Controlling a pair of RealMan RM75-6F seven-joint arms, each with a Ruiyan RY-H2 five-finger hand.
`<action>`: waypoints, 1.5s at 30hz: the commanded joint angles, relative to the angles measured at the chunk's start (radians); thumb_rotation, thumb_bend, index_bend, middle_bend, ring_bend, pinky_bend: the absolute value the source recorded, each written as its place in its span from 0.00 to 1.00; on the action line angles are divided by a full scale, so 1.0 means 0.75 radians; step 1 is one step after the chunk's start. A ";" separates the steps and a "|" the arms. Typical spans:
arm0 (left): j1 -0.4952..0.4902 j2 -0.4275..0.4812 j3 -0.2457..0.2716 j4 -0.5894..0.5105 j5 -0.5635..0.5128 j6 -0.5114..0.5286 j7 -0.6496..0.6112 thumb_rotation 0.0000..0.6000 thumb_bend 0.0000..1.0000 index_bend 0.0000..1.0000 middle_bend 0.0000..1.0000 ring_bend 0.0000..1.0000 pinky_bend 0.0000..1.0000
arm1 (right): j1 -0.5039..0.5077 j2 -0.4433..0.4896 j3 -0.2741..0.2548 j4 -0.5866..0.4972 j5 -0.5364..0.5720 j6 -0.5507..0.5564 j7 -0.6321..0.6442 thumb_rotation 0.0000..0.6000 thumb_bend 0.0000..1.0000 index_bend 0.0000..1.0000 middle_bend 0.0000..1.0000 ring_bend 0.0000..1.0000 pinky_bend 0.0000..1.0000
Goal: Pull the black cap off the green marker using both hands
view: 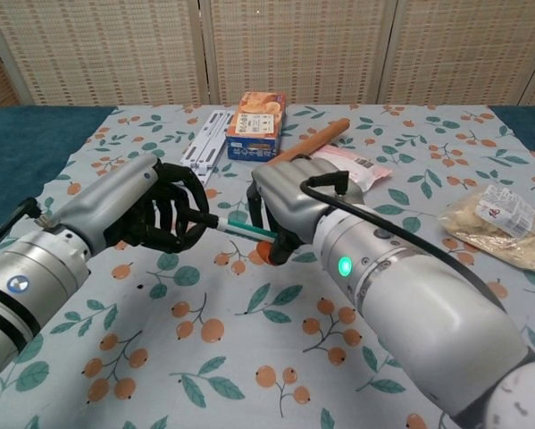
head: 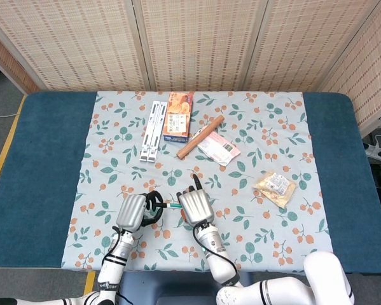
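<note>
The green marker (view: pixel 241 231) is held level above the tablecloth between my two hands, and a short white-and-green stretch of it (head: pixel 174 206) shows. My left hand (view: pixel 158 214) (head: pixel 134 213) grips its left end, with dark fingers curled round it. The black cap sticks out of that grip towards my right hand. My right hand (view: pixel 286 202) (head: pixel 195 204) holds the barrel's right part from above and covers that end. The two hands are close together, a short gap apart.
At the back of the floral cloth lie a pair of white strips (head: pixel 152 130), an orange box (head: pixel 177 116), a wooden stick (head: pixel 200 136) and a flat printed packet (head: pixel 217 147). A snack bag (head: pixel 275 187) sits to the right.
</note>
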 commanded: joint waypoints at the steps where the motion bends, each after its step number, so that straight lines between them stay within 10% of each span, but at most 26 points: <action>1: 0.003 0.000 -0.008 -0.002 -0.008 -0.003 -0.016 1.00 0.78 0.80 0.91 0.65 0.67 | 0.001 0.002 0.001 -0.005 -0.001 0.003 -0.004 1.00 0.43 0.80 0.75 0.34 0.00; 20: 0.008 0.057 -0.063 0.023 -0.036 -0.022 -0.101 1.00 0.82 0.82 0.93 0.69 0.67 | -0.016 0.092 -0.038 -0.059 -0.009 0.035 -0.072 1.00 0.43 0.80 0.75 0.34 0.00; 27: 0.011 0.105 -0.029 0.140 -0.078 -0.136 -0.190 1.00 0.64 0.76 0.87 0.62 0.65 | -0.054 0.122 -0.084 -0.002 -0.012 0.037 -0.043 1.00 0.43 0.78 0.75 0.34 0.00; 35: -0.019 0.119 0.053 0.196 0.013 -0.202 -0.210 1.00 0.48 0.18 0.31 0.21 0.43 | -0.085 0.079 -0.142 0.122 -0.004 -0.015 -0.009 1.00 0.41 0.09 0.33 0.15 0.00; 45: 0.005 0.206 0.036 0.040 -0.021 -0.192 -0.214 1.00 0.44 0.04 0.20 0.09 0.35 | -0.101 0.128 -0.127 -0.024 0.092 0.004 -0.116 1.00 0.31 0.00 0.11 0.00 0.00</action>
